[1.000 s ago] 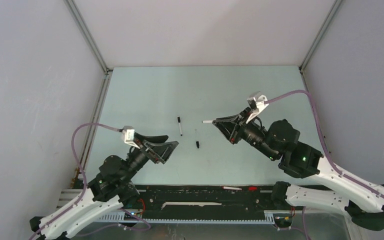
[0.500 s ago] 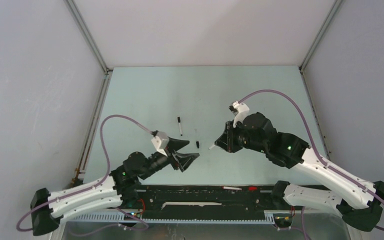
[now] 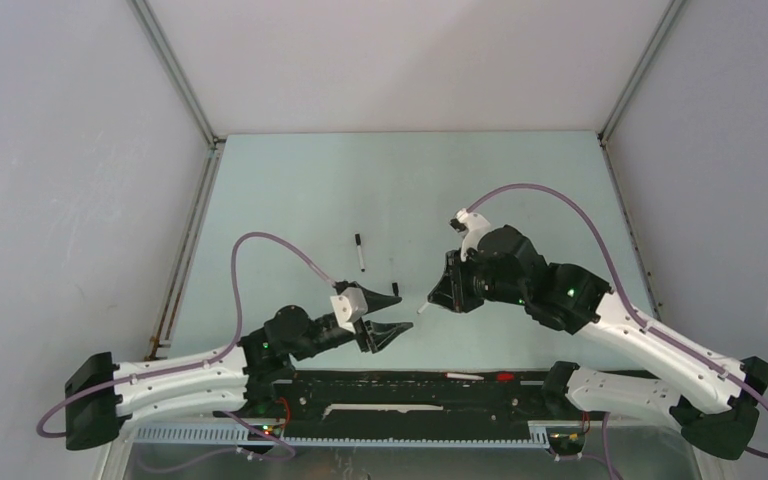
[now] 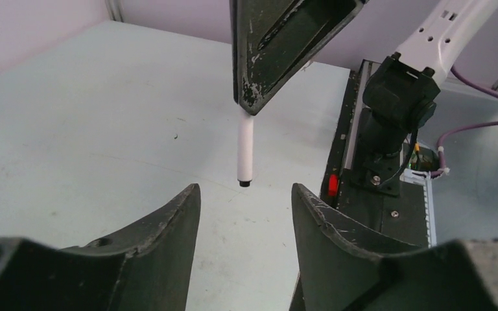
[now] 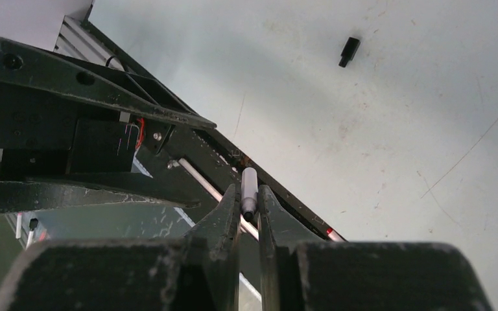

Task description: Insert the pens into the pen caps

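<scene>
My right gripper (image 3: 434, 302) is shut on a white pen (image 3: 423, 309), which sticks out toward the near left. In the right wrist view the pen (image 5: 248, 183) is pinched between the fingers of that gripper (image 5: 248, 192). My left gripper (image 3: 384, 315) is open and empty, just left of the pen's tip. In the left wrist view the pen (image 4: 245, 146) hangs tip down above the gap of the open left gripper (image 4: 245, 194). A loose black cap (image 5: 348, 52) lies on the table. A capped pen (image 3: 360, 253) lies farther back.
A black rail (image 3: 410, 385) runs along the near table edge, with a white stick (image 3: 465, 376) and a red part (image 3: 505, 377) on it. Grey walls enclose the pale table (image 3: 290, 190) on three sides. Purple cables loop over both arms.
My left arm has reached right toward the middle, its gripper still open. My right gripper has swung down and nearer with the pen, whose tip now points at the left gripper.
</scene>
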Robot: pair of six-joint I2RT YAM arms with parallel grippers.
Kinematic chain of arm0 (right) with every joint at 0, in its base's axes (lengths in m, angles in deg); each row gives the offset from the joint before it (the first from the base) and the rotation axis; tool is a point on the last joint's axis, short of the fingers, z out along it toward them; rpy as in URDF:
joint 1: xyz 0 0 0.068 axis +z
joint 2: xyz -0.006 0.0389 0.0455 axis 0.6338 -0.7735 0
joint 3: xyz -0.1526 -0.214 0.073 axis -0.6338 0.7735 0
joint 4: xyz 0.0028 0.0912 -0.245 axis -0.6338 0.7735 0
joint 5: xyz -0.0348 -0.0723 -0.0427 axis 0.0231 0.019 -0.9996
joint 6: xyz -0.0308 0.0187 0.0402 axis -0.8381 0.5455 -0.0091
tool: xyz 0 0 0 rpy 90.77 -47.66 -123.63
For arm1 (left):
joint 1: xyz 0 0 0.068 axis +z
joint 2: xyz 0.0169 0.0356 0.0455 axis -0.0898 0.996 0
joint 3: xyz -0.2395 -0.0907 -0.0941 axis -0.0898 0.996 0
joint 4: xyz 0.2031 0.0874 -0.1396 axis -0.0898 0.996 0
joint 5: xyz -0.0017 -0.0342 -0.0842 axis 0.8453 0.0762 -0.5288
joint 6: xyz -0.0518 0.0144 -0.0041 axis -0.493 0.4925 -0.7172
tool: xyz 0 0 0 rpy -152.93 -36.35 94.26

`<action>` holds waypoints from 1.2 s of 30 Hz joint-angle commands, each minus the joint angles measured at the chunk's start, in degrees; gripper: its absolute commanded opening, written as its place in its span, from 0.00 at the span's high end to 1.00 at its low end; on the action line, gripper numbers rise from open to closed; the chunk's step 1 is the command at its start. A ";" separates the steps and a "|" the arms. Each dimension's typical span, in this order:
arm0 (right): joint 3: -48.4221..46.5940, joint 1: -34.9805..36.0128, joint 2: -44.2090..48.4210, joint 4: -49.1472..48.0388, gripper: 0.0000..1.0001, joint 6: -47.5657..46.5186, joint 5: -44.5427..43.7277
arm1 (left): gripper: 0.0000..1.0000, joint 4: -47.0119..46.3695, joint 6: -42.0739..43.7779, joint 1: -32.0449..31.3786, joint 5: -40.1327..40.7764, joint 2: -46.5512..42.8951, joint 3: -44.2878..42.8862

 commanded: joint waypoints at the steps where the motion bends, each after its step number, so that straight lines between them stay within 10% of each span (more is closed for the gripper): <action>1: -2.01 0.59 -0.41 -0.67 1.00 0.55 1.94 | 0.44 -3.04 6.47 -0.91 -1.87 0.88 -0.15; 25: -2.01 4.47 -2.10 -2.48 1.00 1.00 1.60 | 0.67 -1.26 8.83 -3.16 -0.59 8.21 -2.45; 36: -2.01 5.07 -2.94 -2.62 1.00 0.86 1.15 | 0.62 -1.78 8.59 -3.51 -0.72 7.91 -2.45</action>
